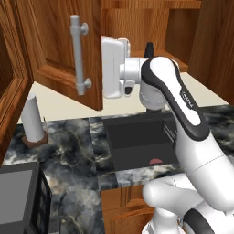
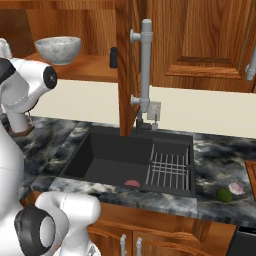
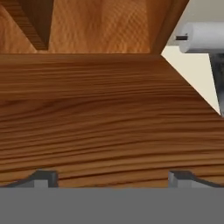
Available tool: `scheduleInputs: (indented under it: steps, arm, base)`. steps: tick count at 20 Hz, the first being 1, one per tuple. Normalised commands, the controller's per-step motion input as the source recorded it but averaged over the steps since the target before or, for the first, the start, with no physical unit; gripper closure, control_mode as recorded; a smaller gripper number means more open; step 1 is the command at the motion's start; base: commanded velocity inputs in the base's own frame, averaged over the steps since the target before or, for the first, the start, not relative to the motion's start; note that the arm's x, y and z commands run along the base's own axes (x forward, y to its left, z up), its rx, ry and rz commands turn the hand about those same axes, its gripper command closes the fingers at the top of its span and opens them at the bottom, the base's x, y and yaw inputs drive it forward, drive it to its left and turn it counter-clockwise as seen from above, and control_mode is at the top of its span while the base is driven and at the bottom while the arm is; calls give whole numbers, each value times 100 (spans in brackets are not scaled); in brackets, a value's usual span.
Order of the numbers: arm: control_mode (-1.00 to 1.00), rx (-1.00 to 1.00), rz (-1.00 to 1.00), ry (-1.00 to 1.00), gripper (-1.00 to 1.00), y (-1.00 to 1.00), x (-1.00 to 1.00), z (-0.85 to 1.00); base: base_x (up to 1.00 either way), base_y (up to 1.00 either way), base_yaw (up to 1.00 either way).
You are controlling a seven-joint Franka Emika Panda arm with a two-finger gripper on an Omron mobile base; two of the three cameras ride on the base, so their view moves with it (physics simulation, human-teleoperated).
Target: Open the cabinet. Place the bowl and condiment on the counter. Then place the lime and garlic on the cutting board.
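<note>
We see the gripper (image 3: 113,177) with fingers (image 3: 43,177) spread wide and holding nothing, close against the open door of the cabinet (image 1: 55,41), whose wood spans the gap between them. On the shelf: one bowl (image 2: 58,49), one condiment (image 2: 113,57). On the counter (image 2: 215,160): one lime (image 2: 224,195) touching one garlic (image 2: 235,188).

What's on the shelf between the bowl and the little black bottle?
Nothing. In the right base view the cabinet shelf is bare wood between the bowl and the bottle.
</note>
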Motion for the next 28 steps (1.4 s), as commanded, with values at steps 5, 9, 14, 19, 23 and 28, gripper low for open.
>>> scheduleInputs:
  steps: [5,9,14,19,23,28]
  arm:
    - [-100,0,4,0,-100,52,-25,0]
    - [-100,0,2,0,-100,48,-22,0]
    - [-100,0,2,1,-100,46,-17,0]
    - [-100,0,1,4,-100,44,-9,0]
    - [-100,0,1,4,-100,43,-6,0]
    - [-100,0,1,4,-100,43,-5,0]
  base:
    - [0,0,0]
    - [0,0,0]
    - [0,0,0]
    - [0,0,0]
    - [0,0,0]
    - [0,0,0]
